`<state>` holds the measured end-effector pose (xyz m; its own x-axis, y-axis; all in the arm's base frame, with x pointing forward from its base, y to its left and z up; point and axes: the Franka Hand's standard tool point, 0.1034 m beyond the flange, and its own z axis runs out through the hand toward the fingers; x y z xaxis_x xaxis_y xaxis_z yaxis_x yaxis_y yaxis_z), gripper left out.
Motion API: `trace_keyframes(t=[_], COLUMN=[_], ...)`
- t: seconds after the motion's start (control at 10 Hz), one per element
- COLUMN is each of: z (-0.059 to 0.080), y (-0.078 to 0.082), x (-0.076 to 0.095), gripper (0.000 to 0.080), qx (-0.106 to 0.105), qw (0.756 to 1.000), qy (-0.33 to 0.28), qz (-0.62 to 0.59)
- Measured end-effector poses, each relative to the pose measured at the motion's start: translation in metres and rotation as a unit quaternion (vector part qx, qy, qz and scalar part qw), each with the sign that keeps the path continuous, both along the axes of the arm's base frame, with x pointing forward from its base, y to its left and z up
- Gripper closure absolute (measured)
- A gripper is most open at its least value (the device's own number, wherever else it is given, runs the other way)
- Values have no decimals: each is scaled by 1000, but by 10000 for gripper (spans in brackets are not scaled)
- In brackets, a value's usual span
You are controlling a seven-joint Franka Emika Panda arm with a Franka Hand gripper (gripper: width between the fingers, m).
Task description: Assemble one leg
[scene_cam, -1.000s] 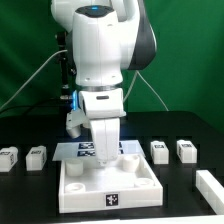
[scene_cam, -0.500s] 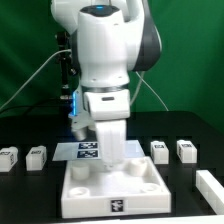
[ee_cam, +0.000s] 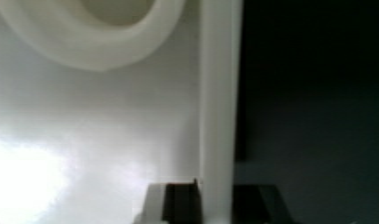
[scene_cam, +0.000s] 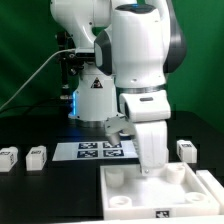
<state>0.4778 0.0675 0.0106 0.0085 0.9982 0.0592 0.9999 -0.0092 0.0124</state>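
Observation:
My gripper (scene_cam: 152, 166) is shut on the far wall of the wide white tray-like panel (scene_cam: 125, 196), which lies on the black table at the exterior view's right. In the wrist view the panel's thin wall (ee_cam: 214, 110) runs between my two dark fingers (ee_cam: 175, 202), and a round corner hole (ee_cam: 111, 22) shows beyond. Small white legs with marker tags lie on the table: two at the exterior view's left (scene_cam: 8, 157) (scene_cam: 36, 156) and one at its right (scene_cam: 186, 150). None is in my gripper.
The marker board (scene_cam: 95, 150) lies flat behind the panel. A long white part (scene_cam: 214, 178) sits at the exterior view's right edge beside the panel. Cables and a green backdrop are behind the arm.
My arm has swung toward the exterior view's right, and the panel has slid that way with it, from the middle to the right side. The legs on the left have not moved.

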Motion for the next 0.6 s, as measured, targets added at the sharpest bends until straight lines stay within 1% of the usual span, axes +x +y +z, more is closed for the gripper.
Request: trace_keyframes(t=[0.2, 0.3, 0.6], z=[0, 0, -1], y=[1, 5, 5], x=[8, 17, 18], gripper=[736, 736, 736], qx=[1, 2, -7], qw=[1000, 1000, 1000], qy=[-4, -6, 14], qz=[-1, -6, -17])
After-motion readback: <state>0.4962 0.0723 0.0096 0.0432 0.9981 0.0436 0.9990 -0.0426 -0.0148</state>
